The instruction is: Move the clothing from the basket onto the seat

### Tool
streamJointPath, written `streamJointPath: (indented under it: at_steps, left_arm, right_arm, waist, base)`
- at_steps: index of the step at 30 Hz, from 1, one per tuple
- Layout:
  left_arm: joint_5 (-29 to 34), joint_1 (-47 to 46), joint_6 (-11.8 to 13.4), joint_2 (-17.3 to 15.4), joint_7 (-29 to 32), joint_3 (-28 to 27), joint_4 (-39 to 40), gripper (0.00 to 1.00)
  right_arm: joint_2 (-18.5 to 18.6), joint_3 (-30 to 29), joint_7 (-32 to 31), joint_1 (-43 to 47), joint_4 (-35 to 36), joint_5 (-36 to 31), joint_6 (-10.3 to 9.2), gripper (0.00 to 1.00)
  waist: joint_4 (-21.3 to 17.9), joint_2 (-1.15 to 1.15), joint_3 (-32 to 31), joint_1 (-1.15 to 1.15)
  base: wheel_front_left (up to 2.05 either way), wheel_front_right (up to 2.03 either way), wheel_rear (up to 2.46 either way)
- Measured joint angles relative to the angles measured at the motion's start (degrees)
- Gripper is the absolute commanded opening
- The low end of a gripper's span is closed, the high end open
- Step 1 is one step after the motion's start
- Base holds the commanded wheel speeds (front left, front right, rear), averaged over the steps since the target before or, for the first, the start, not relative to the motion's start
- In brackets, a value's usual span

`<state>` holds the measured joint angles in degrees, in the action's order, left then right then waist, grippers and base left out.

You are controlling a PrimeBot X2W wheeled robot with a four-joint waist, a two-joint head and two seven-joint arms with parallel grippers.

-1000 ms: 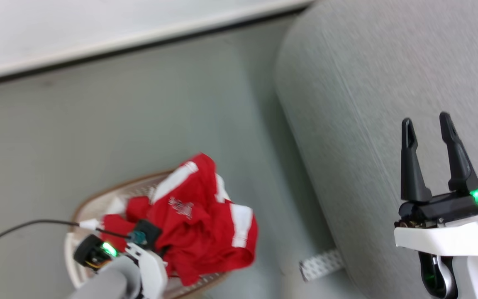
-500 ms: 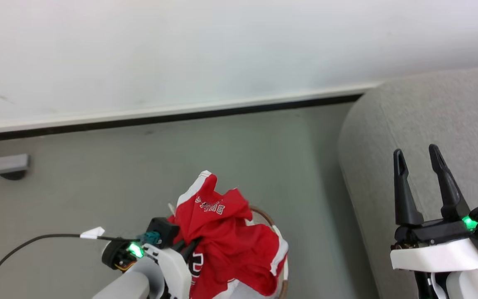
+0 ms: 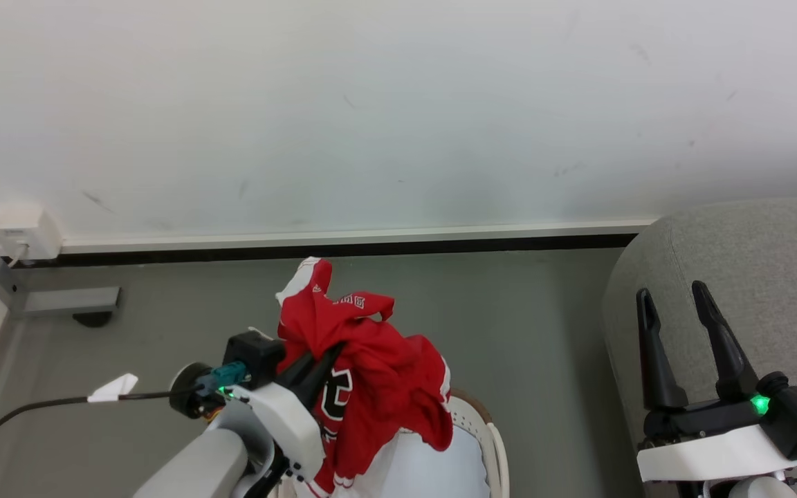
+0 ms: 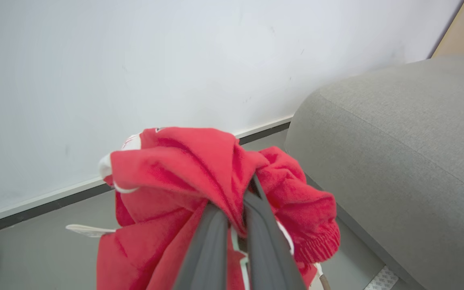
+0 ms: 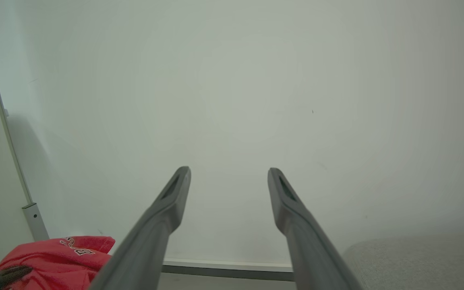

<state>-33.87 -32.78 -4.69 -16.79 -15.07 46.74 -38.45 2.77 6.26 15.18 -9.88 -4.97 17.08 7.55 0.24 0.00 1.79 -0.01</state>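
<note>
beside the seat (image 3: 751,256), grey floor (image 3: 544,332)

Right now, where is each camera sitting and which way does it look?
Head view: on the robot's head, looking forward and down at the floor, wall, basket and sofa; both arms show, left jaws shut on the red jersey, right jaws open.
Left wrist view: on the left wrist, looking along its closed jaws at the jersey, sofa beyond.
Right wrist view: on the right wrist, looking along its open jaws at the wall.
Shared: all three show the jersey and sofa.
</note>
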Motion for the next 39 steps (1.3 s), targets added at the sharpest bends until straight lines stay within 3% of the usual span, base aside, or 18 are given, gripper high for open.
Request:
streamJointPath:
  at_steps: [18,33,39]
  left_arm:
    - [1.3,-0.2,1.2,-0.4,0.0,-9.9,15.2,0.0]
    - [0.6,0.7,2.2,-1.6,0.4,-10.4,19.9,0.0]
    - [0.6,1.0,2.2,-1.1,0.5,-9.5,20.0,0.0]
  right_arm:
    - [0.0,4.6,0.0,1.7,-2.1,0.6,0.0,1.0]
    - [0.0,8.5,0.0,1.8,-3.3,0.7,0.0,1.0]
    - [0.0,17.6,0.0,0.1,-6.2,0.5,0.0,1.0]
  waist:
    - [0.2,0.0,-2.9,0.01]
    - [-0.1,0.0,-2.6,0.01]
    - [0.4,0.0,-2.6,0.01]
  base:
    - [0.0,0.0,0.0]
    - [0.0,0.0,0.0]
    - [0.0,0.0,0.0]
